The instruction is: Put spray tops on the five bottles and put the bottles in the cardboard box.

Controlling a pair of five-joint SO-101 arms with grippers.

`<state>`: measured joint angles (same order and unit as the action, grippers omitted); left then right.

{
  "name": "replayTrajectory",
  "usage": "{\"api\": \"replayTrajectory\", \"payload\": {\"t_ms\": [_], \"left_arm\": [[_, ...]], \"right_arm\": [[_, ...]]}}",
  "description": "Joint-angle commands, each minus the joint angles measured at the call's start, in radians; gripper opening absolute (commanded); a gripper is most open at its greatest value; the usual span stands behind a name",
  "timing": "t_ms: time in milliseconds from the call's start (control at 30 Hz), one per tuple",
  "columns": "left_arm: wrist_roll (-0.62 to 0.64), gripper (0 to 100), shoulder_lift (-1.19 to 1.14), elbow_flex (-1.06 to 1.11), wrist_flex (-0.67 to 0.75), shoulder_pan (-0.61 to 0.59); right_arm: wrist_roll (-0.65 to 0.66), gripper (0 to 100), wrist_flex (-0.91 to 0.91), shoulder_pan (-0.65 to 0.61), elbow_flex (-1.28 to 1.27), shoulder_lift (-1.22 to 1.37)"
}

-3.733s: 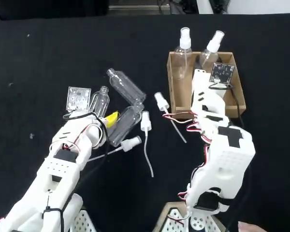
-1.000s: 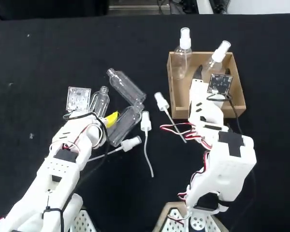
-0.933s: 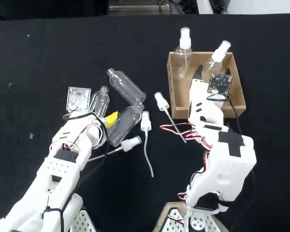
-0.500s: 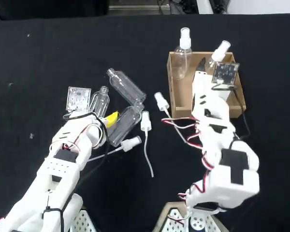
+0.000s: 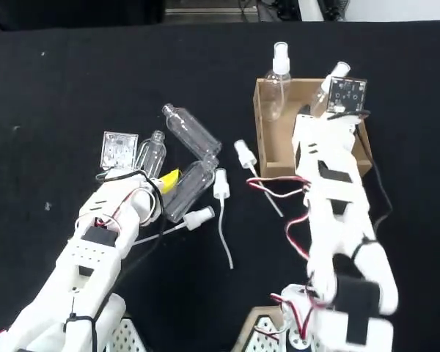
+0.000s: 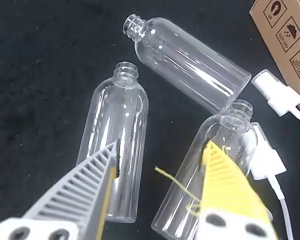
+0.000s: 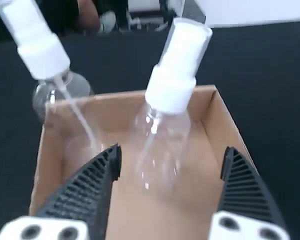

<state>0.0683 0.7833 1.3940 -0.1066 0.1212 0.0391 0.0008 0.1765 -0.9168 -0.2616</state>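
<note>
Your right gripper (image 7: 171,150) hangs over the box (image 5: 277,150) with its jaws spread wide and nothing between the fingers. A capped bottle (image 7: 165,135) stands in the box beyond them, in line with the gap. A second capped bottle (image 5: 276,84) stands in the box's far left corner. Your left gripper (image 6: 162,150) sits low over the table (image 5: 73,73), jaws apart and empty, one finger above the small bottle (image 5: 152,152), the other above the near bottle (image 5: 191,187). The far bottle (image 5: 191,130) lies just past them; all three are uncapped. Three loose tops (image 5: 221,185) lie between these and the box
</note>
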Motion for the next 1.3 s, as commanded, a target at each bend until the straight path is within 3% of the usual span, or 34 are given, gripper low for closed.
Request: {"api": "replayTrajectory", "payload": {"t_ms": [0,200,400,700,1033,1267], "left_arm": [[0.0,26,0.015,-0.013,0.021,0.001],[0.0,26,0.015,-0.013,0.021,0.001],[0.0,26,0.015,-0.013,0.021,0.001],[0.0,26,0.015,-0.013,0.021,0.001],[0.0,26,0.015,-0.012,0.021,0.001],[0.0,26,0.015,-0.012,0.021,0.001]], "right_arm": [[-0.008,27.6,0.164,-0.015,0.015,-0.151],[-0.008,24.7,0.5,-0.014,0.015,-0.358],[0.0,0.7,0.559,-0.014,0.016,-0.443],[0.0,1.1,0.575,0.083,0.073,-0.414],[0.051,1.1,0.848,0.098,0.386,-0.027],[0.071,1.1,0.779,0.095,0.452,0.084]]}}
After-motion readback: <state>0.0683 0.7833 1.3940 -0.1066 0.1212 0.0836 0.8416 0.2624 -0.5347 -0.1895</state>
